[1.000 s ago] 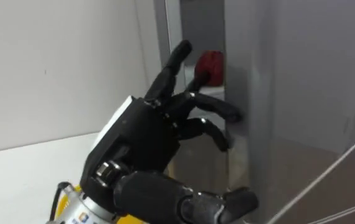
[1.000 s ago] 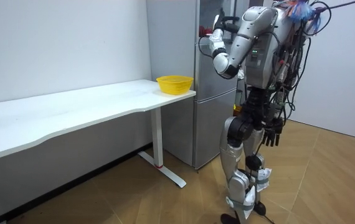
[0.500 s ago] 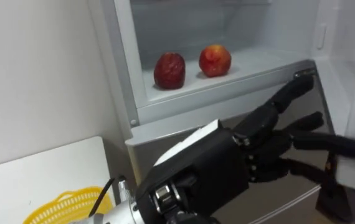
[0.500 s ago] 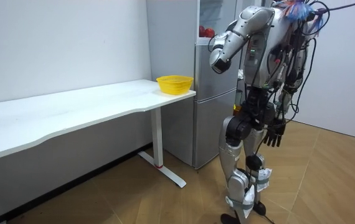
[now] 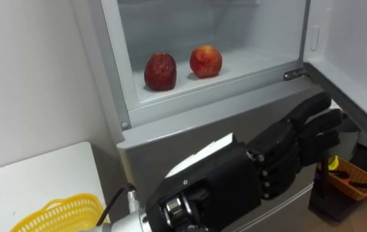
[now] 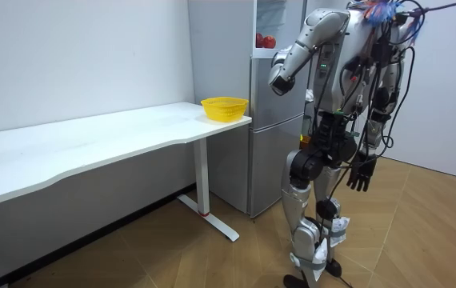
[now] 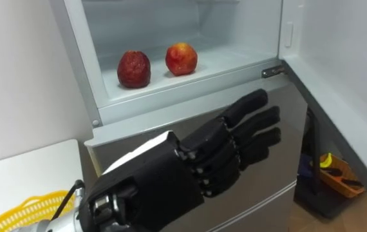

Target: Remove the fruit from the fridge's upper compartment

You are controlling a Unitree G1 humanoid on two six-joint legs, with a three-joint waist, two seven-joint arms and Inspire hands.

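Observation:
The upper fridge compartment [image 5: 196, 38] stands open. On its white shelf lie two red fruits: a dark, wrinkled one [image 5: 160, 71] to the left and a brighter apple [image 5: 205, 61] beside it. My left hand [image 5: 248, 177] is held below the shelf, in front of the grey lower fridge door [image 5: 190, 132]. Its fingers are relaxed and nearly straight, and it holds nothing. In the room view I stand facing the fridge with the left hand [image 6: 278, 78] raised, while my right hand [image 6: 360, 174] hangs open by my thigh.
The opened fridge door [image 5: 357, 58] runs along the right. A yellow basket [image 5: 51, 216] sits on the white table's [image 6: 92, 136] end beside the fridge. An orange tray [image 5: 348, 177] with small items lies low at the right.
The upper door went from a narrow gap to wide open. My left hand came off the door's edge and dropped below the shelf. The eye view has shifted.

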